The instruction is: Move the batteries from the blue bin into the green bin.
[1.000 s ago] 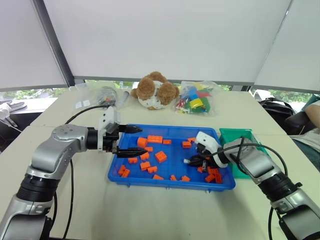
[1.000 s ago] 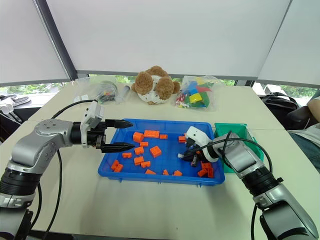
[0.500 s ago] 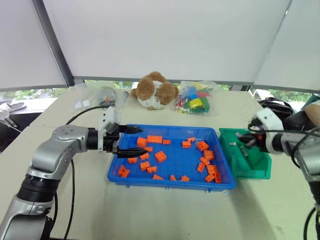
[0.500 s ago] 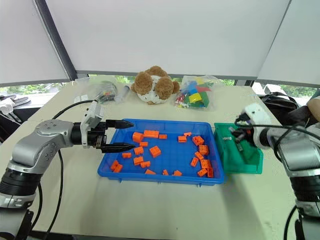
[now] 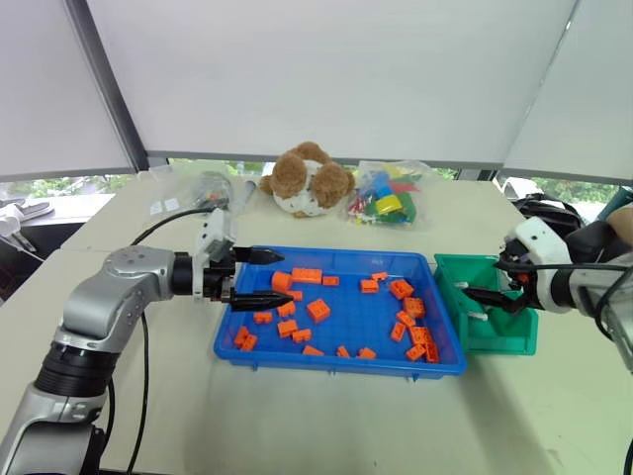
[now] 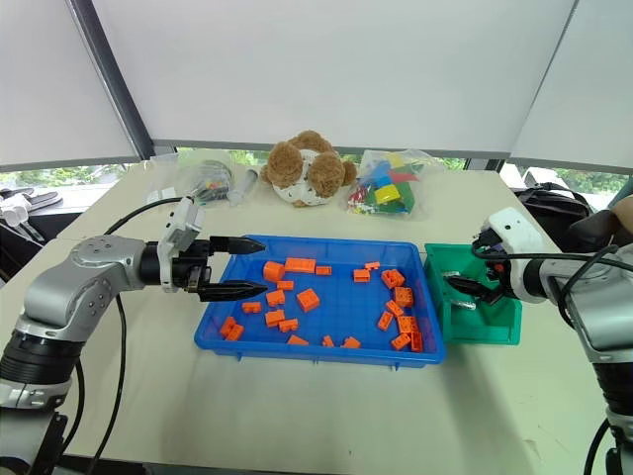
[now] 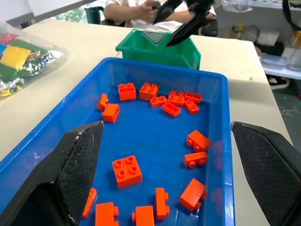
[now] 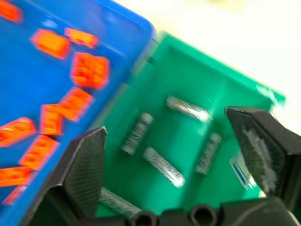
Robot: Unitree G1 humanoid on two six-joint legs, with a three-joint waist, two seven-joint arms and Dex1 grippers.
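Right gripper [image 6: 465, 287] now hanging over green bin [image 6: 495, 322] at blue bin's [image 6: 297, 341] right edge, jaws newly spread, nothing held, having carried load across from blue bin; batteries [image 8: 162, 165] lying in green bin; blue bin showing orange bricks [image 6: 307, 299] alone; left gripper [image 6: 237, 267] idling open over blue bin's left edge; transfer likely nearing completion.

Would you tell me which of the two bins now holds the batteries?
The green bin: the batteries lie on its floor, while the blue bin holds just orange bricks.
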